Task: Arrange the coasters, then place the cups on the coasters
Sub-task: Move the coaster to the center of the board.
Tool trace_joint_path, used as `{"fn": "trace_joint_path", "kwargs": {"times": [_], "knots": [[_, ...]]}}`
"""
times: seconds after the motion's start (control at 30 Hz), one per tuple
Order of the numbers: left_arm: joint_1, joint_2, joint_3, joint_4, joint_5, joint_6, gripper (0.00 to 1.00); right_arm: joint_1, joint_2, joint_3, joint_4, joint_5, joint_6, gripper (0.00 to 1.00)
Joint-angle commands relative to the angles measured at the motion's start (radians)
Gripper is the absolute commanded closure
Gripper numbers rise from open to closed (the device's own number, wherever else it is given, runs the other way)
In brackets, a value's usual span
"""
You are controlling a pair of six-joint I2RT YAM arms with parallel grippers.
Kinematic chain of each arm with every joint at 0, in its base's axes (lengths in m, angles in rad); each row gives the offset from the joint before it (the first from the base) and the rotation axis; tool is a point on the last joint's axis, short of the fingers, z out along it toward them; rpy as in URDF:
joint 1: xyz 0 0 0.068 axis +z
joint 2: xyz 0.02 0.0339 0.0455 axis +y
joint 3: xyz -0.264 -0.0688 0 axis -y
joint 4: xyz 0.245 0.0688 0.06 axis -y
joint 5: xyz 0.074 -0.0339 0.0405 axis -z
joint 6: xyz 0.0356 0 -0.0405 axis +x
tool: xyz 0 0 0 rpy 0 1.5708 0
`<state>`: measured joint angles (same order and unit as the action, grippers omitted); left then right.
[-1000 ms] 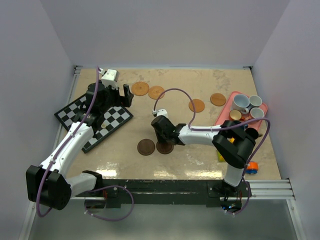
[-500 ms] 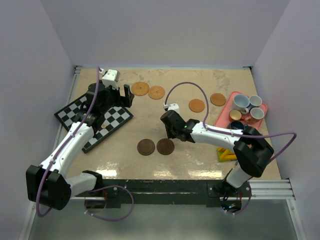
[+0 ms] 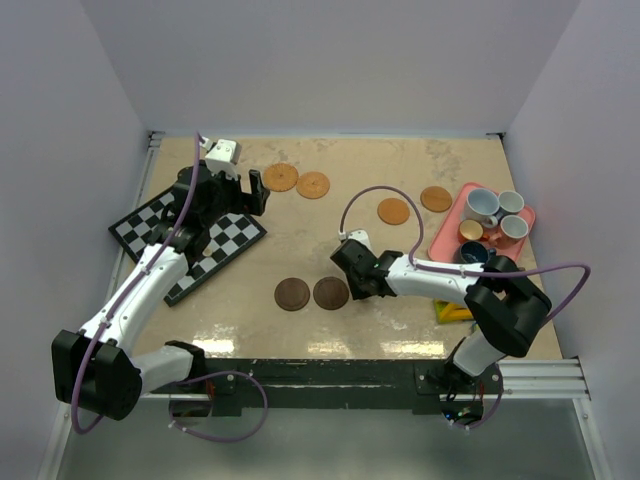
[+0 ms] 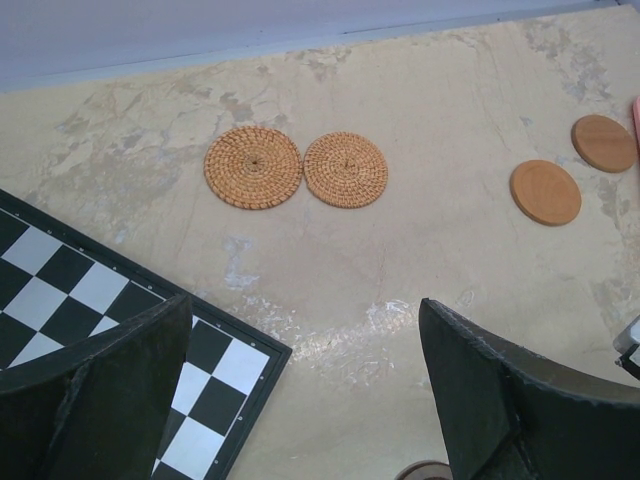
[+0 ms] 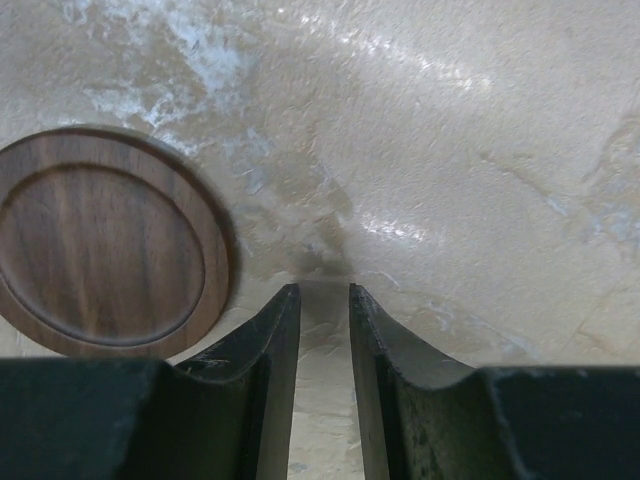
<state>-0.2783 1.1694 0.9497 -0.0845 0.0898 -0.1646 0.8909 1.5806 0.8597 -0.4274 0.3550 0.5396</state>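
Observation:
Two dark brown coasters lie side by side at the front centre. My right gripper is low over the table just right of them. In the right wrist view its jaws stand slightly open on bare table, with one brown coaster to their left. Two woven orange coasters lie at the back, two smooth orange ones further right. Several cups sit on the pink tray. My left gripper hangs wide open and empty above the table.
An unfolded chessboard lies at the left under my left arm. A yellow-green object sits by the right arm near the front edge. White walls enclose the table on three sides.
My right gripper left the right-hand brown coaster, swung back toward the table's middle, then came down again just right of that coaster. The left arm has not moved.

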Motion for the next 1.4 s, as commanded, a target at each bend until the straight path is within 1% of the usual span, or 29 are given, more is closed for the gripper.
{"fn": "trace_joint_path", "kwargs": {"times": [0.0,0.3,0.8,0.97,1.1,1.23,1.3,1.37], "knots": [[-0.007,-0.007,0.001,0.034,0.007,-0.003,0.00,0.009,-0.038,-0.017,0.048,-0.073,0.014,0.71],[-0.009,-0.001,0.001,0.034,0.005,-0.003,0.00,0.026,-0.024,-0.004,0.087,-0.097,0.014,0.71],[-0.009,-0.002,0.001,0.032,0.005,-0.001,0.00,0.059,-0.001,0.004,0.090,-0.105,0.026,0.72],[-0.009,-0.002,0.001,0.031,0.002,-0.001,0.00,0.059,-0.011,0.016,0.030,-0.042,0.057,0.71],[-0.009,-0.002,0.001,0.031,-0.002,0.000,0.00,0.051,-0.074,0.059,-0.065,0.053,0.054,0.71],[-0.009,-0.002,0.003,0.031,-0.005,0.004,0.00,-0.013,-0.146,0.113,-0.096,0.064,0.010,0.69],[-0.009,-0.004,0.006,0.029,-0.009,0.005,0.00,-0.091,-0.178,0.130,-0.056,0.026,-0.044,0.69],[-0.009,-0.005,0.004,0.028,-0.015,0.005,0.00,-0.199,-0.192,0.147,0.007,-0.010,-0.101,0.69]]}}
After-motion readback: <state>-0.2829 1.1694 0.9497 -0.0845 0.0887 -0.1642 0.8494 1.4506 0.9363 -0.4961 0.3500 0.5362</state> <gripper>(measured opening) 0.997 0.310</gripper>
